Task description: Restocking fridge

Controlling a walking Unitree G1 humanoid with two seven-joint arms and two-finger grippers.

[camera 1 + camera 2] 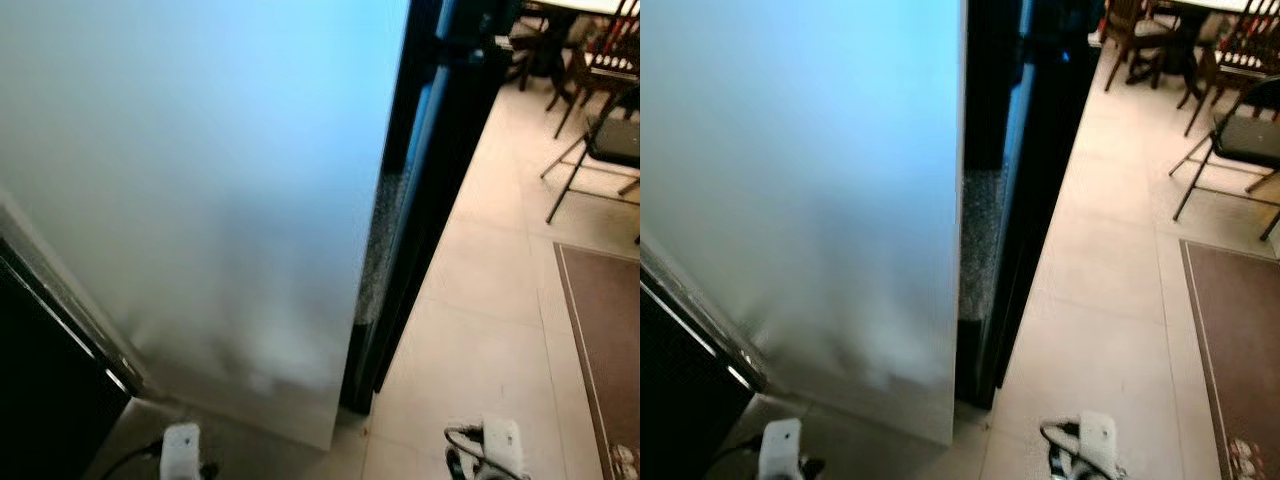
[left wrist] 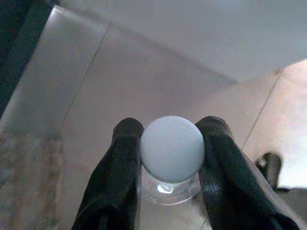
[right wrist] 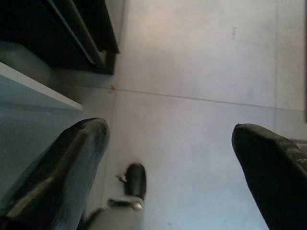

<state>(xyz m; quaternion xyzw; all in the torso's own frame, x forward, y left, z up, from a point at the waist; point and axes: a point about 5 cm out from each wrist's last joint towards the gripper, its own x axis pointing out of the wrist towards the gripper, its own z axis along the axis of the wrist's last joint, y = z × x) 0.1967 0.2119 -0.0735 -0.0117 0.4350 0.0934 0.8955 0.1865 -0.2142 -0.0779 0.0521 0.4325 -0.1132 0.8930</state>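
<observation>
left wrist view: my left hand (image 2: 170, 158) grips a bottle (image 2: 171, 152) by its cap.
held low while i face the fridge (image 1: 200, 200); right hand (image 3: 172, 158) hangs wide, free.

Both head eyes look steeply down from up close at the same pale fridge door (image 1: 200, 200) and tiled floor (image 1: 480, 300), the right one shifted slightly sideways, while each wrist cam points down along its own fingers at that same floor, fairly near.
</observation>
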